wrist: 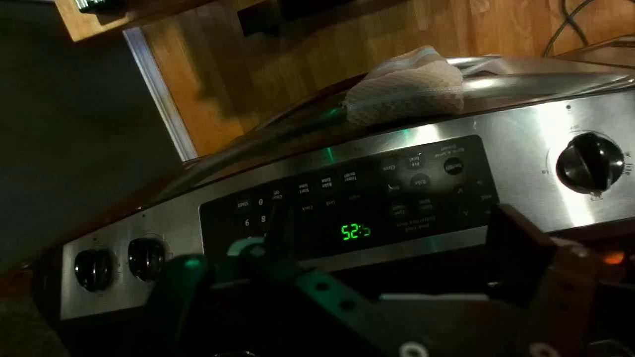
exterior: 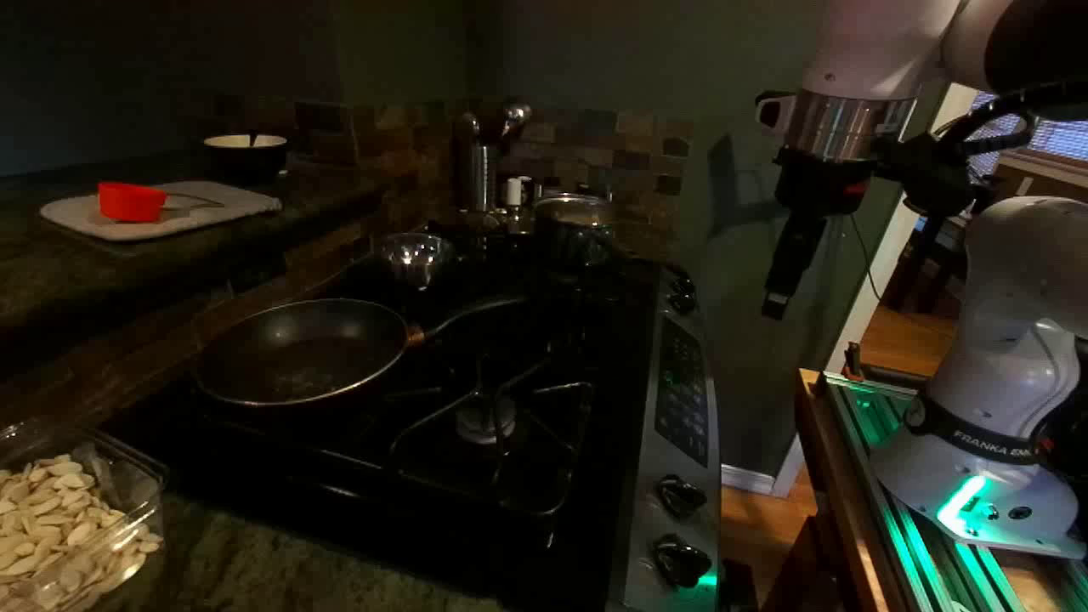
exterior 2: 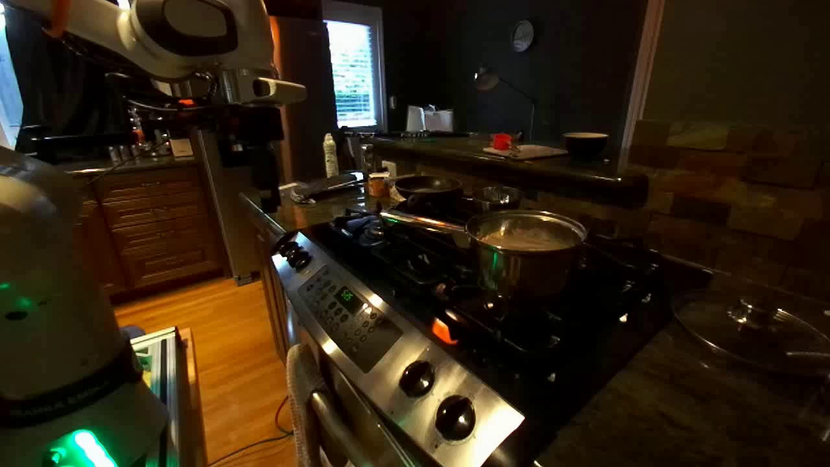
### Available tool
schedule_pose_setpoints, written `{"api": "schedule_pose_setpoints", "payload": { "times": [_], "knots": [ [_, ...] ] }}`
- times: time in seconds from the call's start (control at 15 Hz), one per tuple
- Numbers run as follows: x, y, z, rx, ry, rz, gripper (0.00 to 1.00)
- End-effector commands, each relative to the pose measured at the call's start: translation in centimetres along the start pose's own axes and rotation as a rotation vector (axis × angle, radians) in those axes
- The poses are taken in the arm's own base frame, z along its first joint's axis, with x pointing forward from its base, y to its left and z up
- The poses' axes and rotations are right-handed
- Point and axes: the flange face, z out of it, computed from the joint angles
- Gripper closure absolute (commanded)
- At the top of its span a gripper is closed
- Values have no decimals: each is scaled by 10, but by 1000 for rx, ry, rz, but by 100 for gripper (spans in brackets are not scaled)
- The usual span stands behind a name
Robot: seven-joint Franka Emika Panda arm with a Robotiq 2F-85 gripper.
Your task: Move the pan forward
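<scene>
The pan (exterior: 306, 353) is a dark round frying pan with a long dark handle. It sits on the far-side burner of the stove, and its handle points toward the right in that exterior view. The pan also shows small at the back of the stove in an exterior view (exterior 2: 428, 186), where its handle is hard to make out. My gripper (exterior: 775, 304) hangs in the air, pointing down, beyond the control-panel side of the stove and well apart from the pan. In the wrist view my gripper (wrist: 394, 218) is open and empty over the control panel. The pan is out of the wrist view.
A tall steel pot (exterior 2: 528, 259) with a long handle (exterior 2: 425, 222) stands on the stove. A small shiny bowl (exterior: 416, 259) is near the pan. A glass lid (exterior 2: 755, 331), a container of seeds (exterior: 68, 518) and a raised ledge with a red cup (exterior: 132, 204) surround the stove.
</scene>
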Motion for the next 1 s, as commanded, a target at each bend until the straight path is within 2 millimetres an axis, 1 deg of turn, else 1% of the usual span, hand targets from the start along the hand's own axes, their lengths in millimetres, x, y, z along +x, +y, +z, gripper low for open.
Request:
{"api": "schedule_pose_setpoints", "payload": {
  "times": [0.0,0.2,0.33,0.4,0.67,0.8,0.87,0.93],
  "knots": [
    [-1,1,3,-4,-8,0,0],
    [-1,1,9,-9,-19,0,0],
    [-1,1,9,-9,-19,0,0],
    [3,-4,4,-29,-17,-3,0],
    [29,-35,-29,12,60,-152,0],
    [45,-51,-44,54,104,-269,0],
    [58,-63,-50,54,127,-323,0],
    [68,-70,-53,48,148,-377,0]
  ]
}}
